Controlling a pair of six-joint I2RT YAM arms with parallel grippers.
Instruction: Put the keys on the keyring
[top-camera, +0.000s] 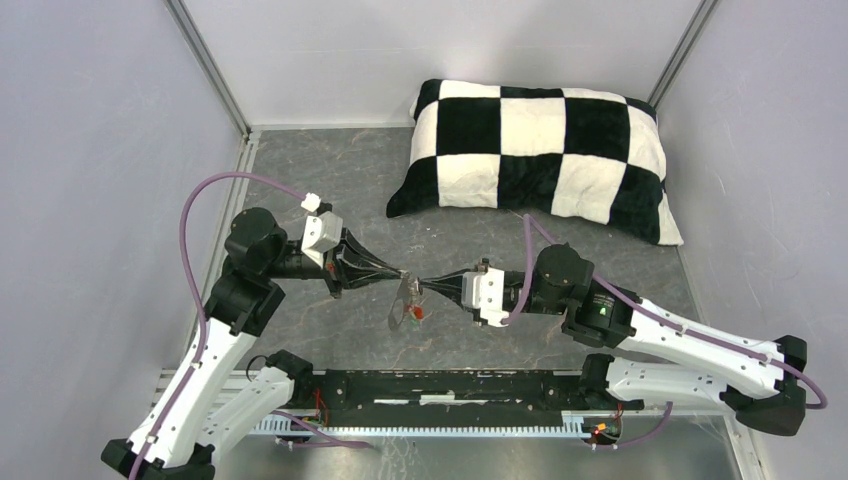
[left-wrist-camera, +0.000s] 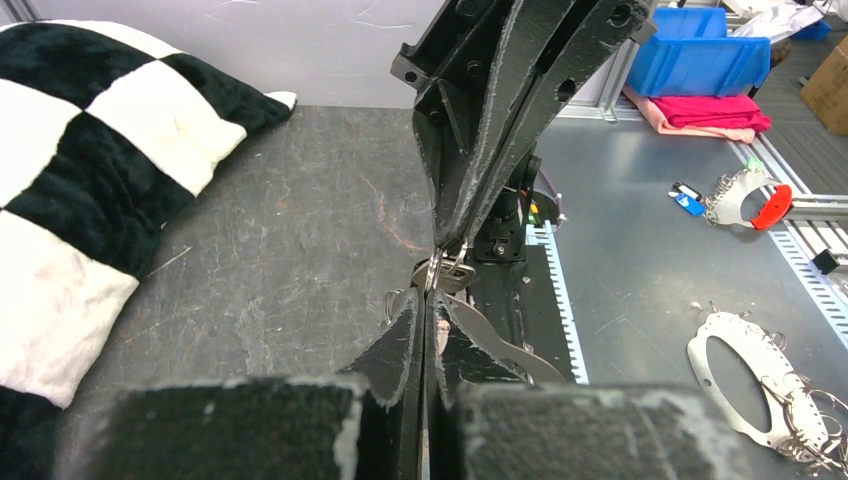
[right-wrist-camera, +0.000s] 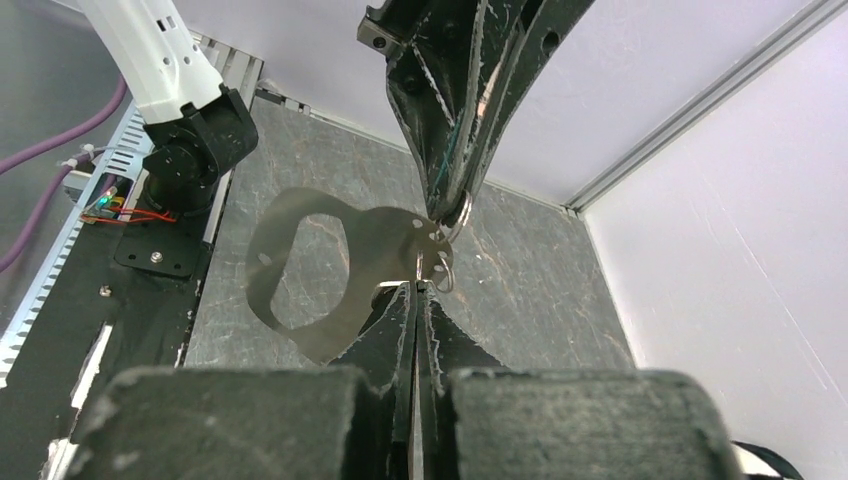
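The keyring (top-camera: 402, 300), a flat grey fob with an oblong slot, hangs in the air between my two grippers, which meet tip to tip. It shows whole in the right wrist view (right-wrist-camera: 300, 270) and partly in the left wrist view (left-wrist-camera: 505, 345). My left gripper (left-wrist-camera: 432, 297) is shut on a small split ring (left-wrist-camera: 437, 270) at the fob's corner. My right gripper (right-wrist-camera: 415, 288) is shut on another thin ring at the fob's edge, with a loose ring (right-wrist-camera: 443, 272) beside it. A grey key head (left-wrist-camera: 457, 276) sits by the tips. A red tag (top-camera: 415, 313) dangles below. The green tag shows just below the red one; the black tag is hidden.
The black-and-white checked pillow (top-camera: 540, 155) lies at the back right. A black rail (top-camera: 450, 385) runs along the near edge. Off the table, the left wrist view shows a blue bin (left-wrist-camera: 700, 50), a red cloth (left-wrist-camera: 715, 110) and two spare fobs with keys (left-wrist-camera: 760, 385).
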